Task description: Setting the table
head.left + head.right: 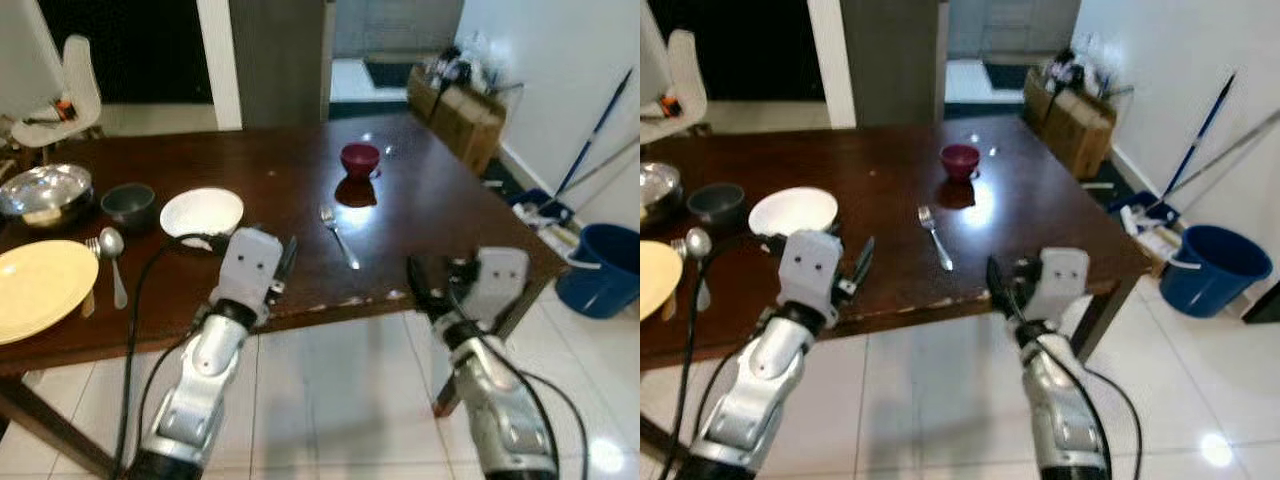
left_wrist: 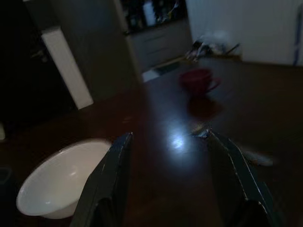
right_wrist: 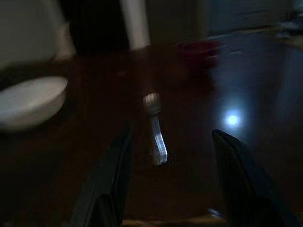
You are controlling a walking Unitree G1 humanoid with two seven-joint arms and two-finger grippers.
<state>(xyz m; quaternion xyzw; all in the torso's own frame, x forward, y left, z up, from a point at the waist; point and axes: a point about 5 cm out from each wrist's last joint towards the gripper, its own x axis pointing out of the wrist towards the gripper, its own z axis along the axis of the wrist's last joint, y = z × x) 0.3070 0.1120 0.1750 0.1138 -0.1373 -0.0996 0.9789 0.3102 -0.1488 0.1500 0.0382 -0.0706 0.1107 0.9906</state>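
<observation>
A fork is lying on the dark wooden table, just in front of a maroon cup. The right gripper is being held before the table edge, fingers spread wide, empty. The left gripper is being held wide too, beside a white bowl

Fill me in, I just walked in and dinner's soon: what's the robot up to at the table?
It stands at the table edge with both grippers open and holding nothing. The left gripper hovers next to the white bowl; the right gripper is at the near edge, facing the fork. A red cup sits farther back. At the left are a yellow plate, a spoon, a grey bowl and a metal bowl.
</observation>
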